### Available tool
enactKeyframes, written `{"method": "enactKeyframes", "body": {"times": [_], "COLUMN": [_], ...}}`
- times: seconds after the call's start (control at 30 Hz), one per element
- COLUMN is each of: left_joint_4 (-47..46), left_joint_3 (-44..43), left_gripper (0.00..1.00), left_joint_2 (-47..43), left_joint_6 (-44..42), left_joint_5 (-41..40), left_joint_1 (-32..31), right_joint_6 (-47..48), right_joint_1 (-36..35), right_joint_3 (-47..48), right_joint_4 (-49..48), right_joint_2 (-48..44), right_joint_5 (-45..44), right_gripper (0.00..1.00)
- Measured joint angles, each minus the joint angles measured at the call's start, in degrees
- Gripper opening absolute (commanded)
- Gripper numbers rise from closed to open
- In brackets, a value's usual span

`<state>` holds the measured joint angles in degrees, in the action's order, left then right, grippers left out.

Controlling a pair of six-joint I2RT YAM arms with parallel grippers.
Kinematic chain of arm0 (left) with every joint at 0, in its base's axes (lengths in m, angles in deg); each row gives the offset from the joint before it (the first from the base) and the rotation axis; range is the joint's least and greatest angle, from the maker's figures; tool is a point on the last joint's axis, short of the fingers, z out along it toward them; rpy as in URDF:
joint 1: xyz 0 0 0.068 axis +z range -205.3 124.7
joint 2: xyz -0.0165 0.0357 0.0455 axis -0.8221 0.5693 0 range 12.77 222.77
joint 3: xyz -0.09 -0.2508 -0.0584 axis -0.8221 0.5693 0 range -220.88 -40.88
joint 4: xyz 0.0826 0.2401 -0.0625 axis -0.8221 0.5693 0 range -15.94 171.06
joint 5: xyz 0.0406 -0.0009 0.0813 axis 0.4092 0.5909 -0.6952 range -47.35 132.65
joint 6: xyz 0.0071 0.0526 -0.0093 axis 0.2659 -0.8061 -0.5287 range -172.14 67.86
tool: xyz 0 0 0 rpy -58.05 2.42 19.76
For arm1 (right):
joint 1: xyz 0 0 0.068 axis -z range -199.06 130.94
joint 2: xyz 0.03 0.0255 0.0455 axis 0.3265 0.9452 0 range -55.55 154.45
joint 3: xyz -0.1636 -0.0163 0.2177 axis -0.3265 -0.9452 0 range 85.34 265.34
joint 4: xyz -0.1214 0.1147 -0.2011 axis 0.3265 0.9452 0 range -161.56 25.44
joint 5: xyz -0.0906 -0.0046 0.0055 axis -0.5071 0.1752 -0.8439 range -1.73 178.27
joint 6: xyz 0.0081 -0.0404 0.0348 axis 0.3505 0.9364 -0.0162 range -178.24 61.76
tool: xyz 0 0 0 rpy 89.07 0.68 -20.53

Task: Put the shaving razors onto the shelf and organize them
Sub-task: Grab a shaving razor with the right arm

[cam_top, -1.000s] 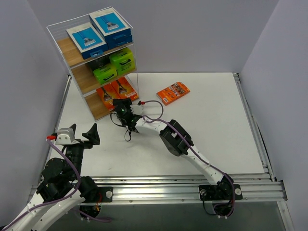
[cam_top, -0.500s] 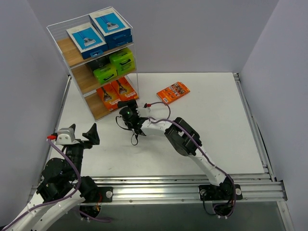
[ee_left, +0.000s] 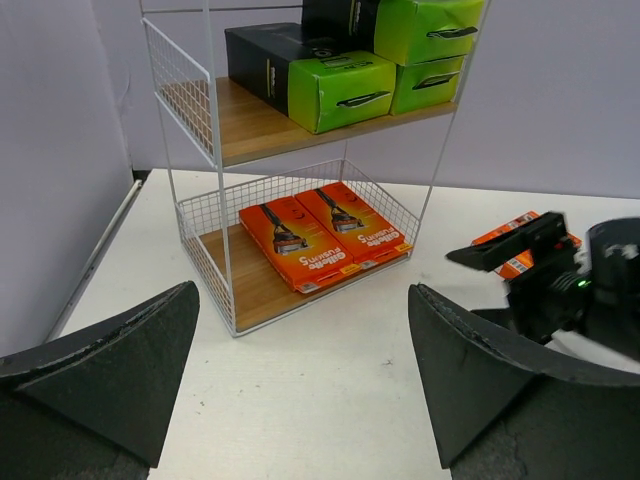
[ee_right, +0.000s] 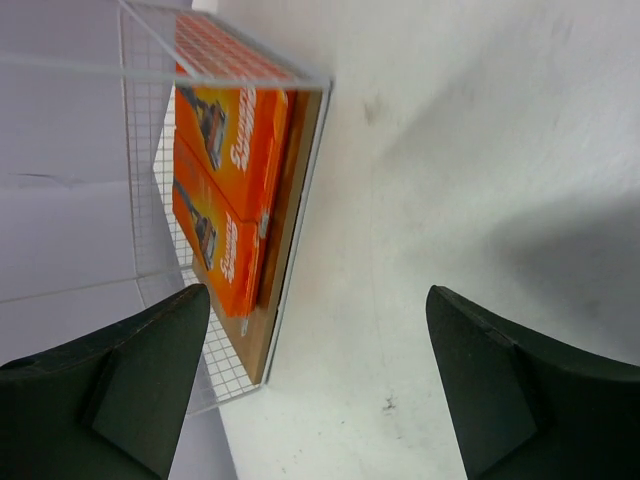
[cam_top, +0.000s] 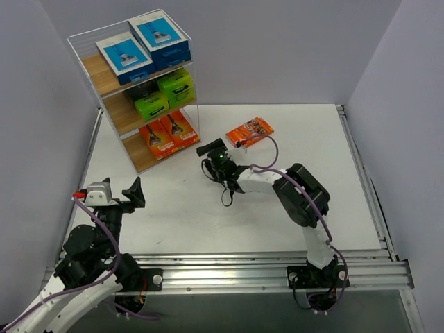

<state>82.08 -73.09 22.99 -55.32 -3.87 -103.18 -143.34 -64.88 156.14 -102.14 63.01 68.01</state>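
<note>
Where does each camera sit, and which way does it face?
Top external: above and behind the robot, looking down on table, shelf and both arms.
Left wrist: on the left arm, facing the shelf's lower tiers; left tool frames the bottom, right tool at right.
Right wrist: on the right arm, rolled sideways, facing the bottom tier; own fingers show.
Shared by all: the two shelved orange packs.

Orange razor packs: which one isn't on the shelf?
The lone orange pack lying flat on the table, right of the shelf. The other two orange packs sit side by side on the shelf's bottom board.
</note>
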Motion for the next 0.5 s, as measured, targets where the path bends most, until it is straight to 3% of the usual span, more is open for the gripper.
{"method": "enactKeyframes", "body": {"times": [0.27,0.5], "left_joint_4": [0.1,0.2], "left_joint_3": [-0.1,-0.1], "left_gripper": [0.94,0.94], "left_joint_2": [0.5,1.6], "left_joint_6": [-0.5,-0.6], "left_joint_5": [0.0,0.9], "left_joint_1": [0.8,2.7], "right_joint_6": [22.3,36.5], "right_joint_1": [13.2,25.8], "right_joint_3": [1.5,12.8], "right_joint_4": [12.9,23.8], "right_joint_2": [-13.0,-10.4], "right_joint_5": [7.1,15.1], "right_gripper": [0.98,1.00]}}
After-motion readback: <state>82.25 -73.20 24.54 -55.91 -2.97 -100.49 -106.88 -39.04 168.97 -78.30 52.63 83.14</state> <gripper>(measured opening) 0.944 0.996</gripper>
